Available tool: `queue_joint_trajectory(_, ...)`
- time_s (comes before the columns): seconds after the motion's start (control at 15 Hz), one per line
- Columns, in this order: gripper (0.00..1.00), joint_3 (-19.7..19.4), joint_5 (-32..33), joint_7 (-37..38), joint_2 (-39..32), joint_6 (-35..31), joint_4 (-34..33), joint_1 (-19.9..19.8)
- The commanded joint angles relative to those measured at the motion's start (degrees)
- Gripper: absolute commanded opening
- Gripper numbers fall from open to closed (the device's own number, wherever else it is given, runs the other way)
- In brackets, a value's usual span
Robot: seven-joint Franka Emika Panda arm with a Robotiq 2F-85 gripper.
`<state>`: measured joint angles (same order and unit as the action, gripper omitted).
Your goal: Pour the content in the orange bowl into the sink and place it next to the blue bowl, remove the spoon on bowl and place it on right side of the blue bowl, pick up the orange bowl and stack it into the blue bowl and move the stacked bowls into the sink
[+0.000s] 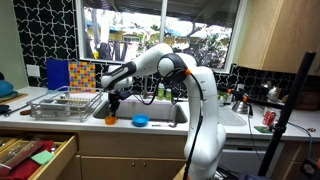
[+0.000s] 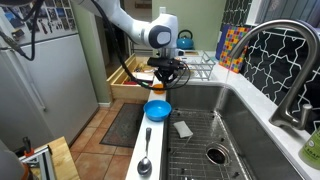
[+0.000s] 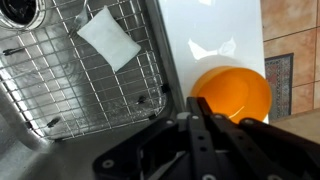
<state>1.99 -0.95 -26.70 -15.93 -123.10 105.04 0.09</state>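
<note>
The orange bowl (image 3: 235, 92) sits empty on the pale front strip of the counter, beside the sink (image 3: 70, 90). It also shows in an exterior view (image 1: 110, 121), a little apart from the blue bowl (image 1: 140, 121). My gripper (image 3: 198, 103) points down at the orange bowl's rim on the sink side, its fingers pressed together on it. In an exterior view the gripper (image 2: 163, 78) hides a little of the orange bowl, and the blue bowl (image 2: 158, 108) sits just nearer the camera. A metal spoon (image 2: 145, 160) lies on the counter strip beyond the blue bowl.
A wire grid covers the sink floor (image 2: 205, 125), with a white pad (image 3: 108, 38) and the drain (image 2: 215, 155). A wire dish rack (image 1: 65, 103) stands beside the sink. A tall faucet (image 2: 275, 55) rises at the back. A drawer (image 1: 35, 155) under the counter stands open.
</note>
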Motion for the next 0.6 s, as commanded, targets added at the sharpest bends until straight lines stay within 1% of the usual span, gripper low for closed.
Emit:
queue_joint_trajectory(0.0, 0.00, 1.05, -1.75, -3.61, 1.15, 1.24, -0.39, -1.90)
queue_joint_trajectory(0.27, 0.01, 1.65, -4.10, -7.36, 2.00, 1.93, -0.29, -2.91)
queue_joint_trajectory(0.53, 0.01, 1.68, -5.75, -12.00, 4.50, 5.51, 0.33, -3.51)
